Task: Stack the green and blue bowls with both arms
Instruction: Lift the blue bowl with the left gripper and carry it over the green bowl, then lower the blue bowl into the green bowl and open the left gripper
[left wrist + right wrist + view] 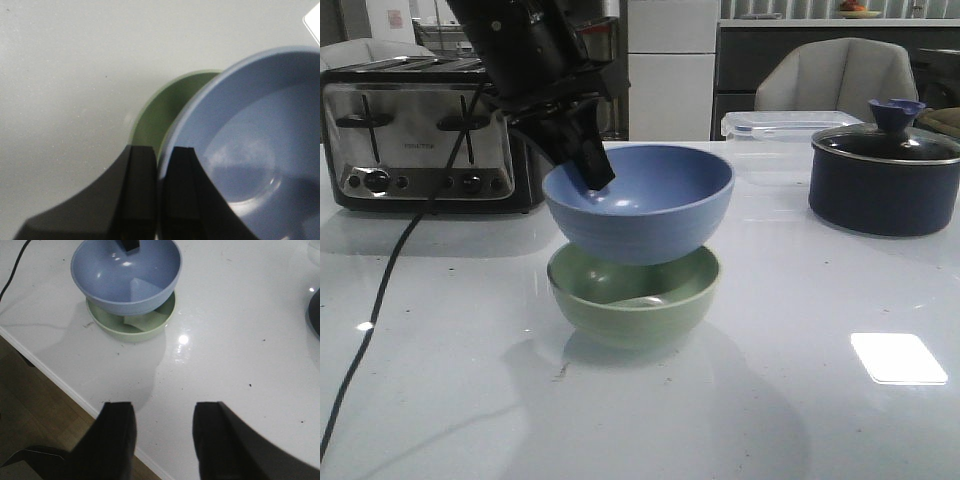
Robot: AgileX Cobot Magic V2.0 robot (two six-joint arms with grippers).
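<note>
The green bowl (635,300) sits on the white table near the middle. The blue bowl (645,205) hangs just above it, its base inside or close over the green rim; I cannot tell whether they touch. My left gripper (588,172) is shut on the blue bowl's left rim, one finger inside and one outside (161,150). The left wrist view shows the blue bowl (255,145) with the green bowl (165,107) under it. My right gripper (164,407) stands open over the table's front edge, apart from both bowls (127,270), nothing between its fingers.
A steel toaster (420,135) stands at the back left, a black cable from my left arm running down toward the front left. A dark navy pot with a glass lid (885,175) and a clear plastic container (780,130) stand at the back right. The table edge (60,382) runs near my right gripper.
</note>
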